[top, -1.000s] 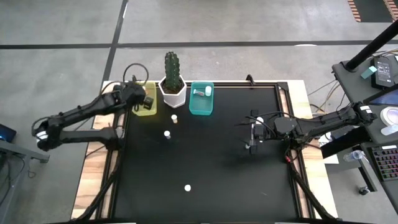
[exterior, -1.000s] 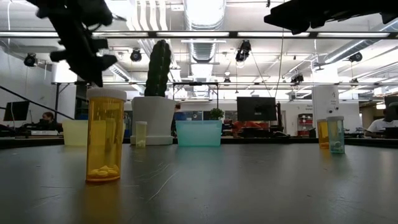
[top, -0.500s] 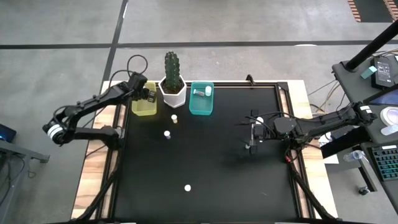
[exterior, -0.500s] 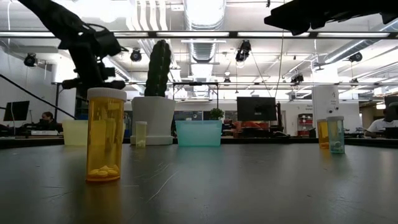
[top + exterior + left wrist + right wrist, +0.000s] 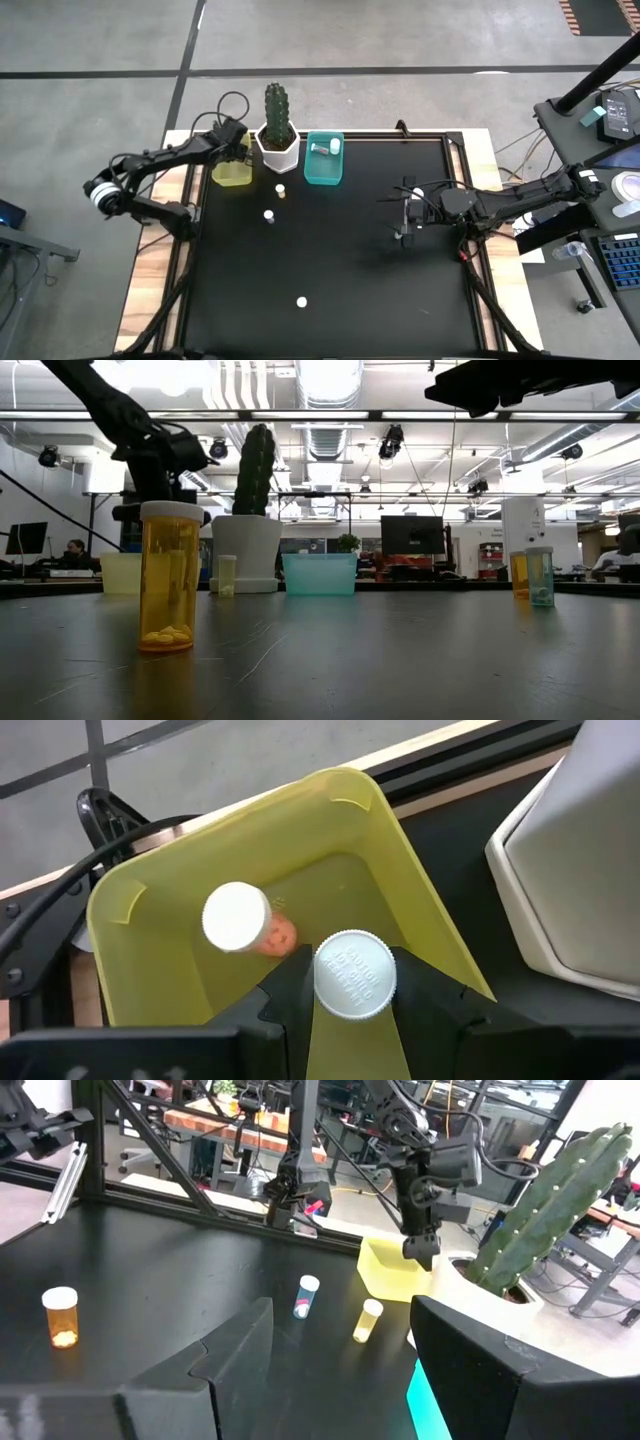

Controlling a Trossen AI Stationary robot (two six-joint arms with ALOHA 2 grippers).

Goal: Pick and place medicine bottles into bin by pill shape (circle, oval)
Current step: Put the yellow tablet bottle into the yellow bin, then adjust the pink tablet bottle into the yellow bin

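while poised over translucent yellow plastic bin (image 5: 420, 960), left gripper (image 5: 352, 1005) clamps white-capped bottle (image 5: 355, 974); right gripper (image 5: 405, 219) parked open at right table edge.

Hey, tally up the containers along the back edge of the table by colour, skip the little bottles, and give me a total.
yellow bin: 1
teal bin: 1
white cactus pot: 1
Total: 3

embossed lettering on white bottle cap (image 5: 355, 974), too small to read
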